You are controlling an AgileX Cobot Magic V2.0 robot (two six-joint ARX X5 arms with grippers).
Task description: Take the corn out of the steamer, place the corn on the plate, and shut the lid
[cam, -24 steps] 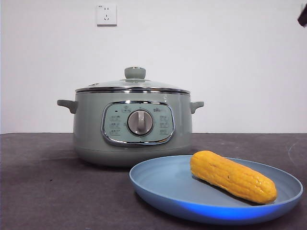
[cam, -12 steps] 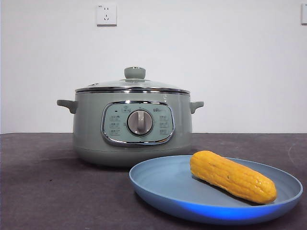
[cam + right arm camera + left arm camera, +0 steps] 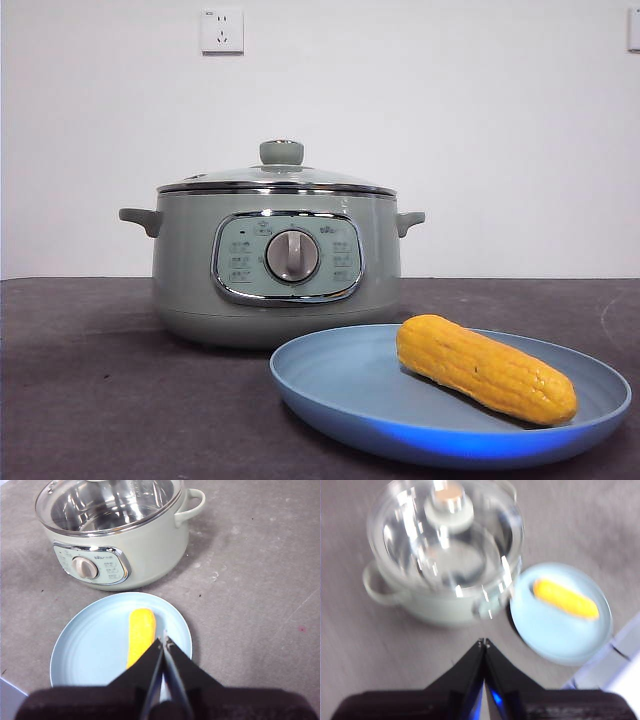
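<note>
1. The surface [image 3: 100,400] was a dark grey cloth, and it carried everything. The front view showed it running level back to a white wall with a socket [image 3: 222,30]. The right wrist view showed more of its faint specks and scuffs.

2. The steamer [image 3: 276,265] stood well back on it with the dial facing forward. That seemed sensible, since it left the nearer ground open for the plate. The right wrist view looked down through the glass into a bare steel bowl, so nothing was left inside. The level front view could never have shown that.

3. The plate [image 3: 340,400] sat just in front of the pot and a little to one side, near it but apparently apart. I judged that kept the carry from the pot short.

4. The lid [image 3: 275,178] was seated on the rim, chrome edge square and knob upright. By the look of it, the closing step was done. The left wrist view was blurred but showed the knob from above.

5. The corn [image 3: 485,368] lay on its side in the plate, slanted, with its tapered end toward the plate's near rim. So the task's thing was where it belonged.

6. The left hand [image 3: 483,641] was clenched on nothing, high above the surface beside the pot.

7. The right hand [image 3: 164,640] was also clenched and empty, hovering over the plate. Neither hand appeared in the front view.
</note>
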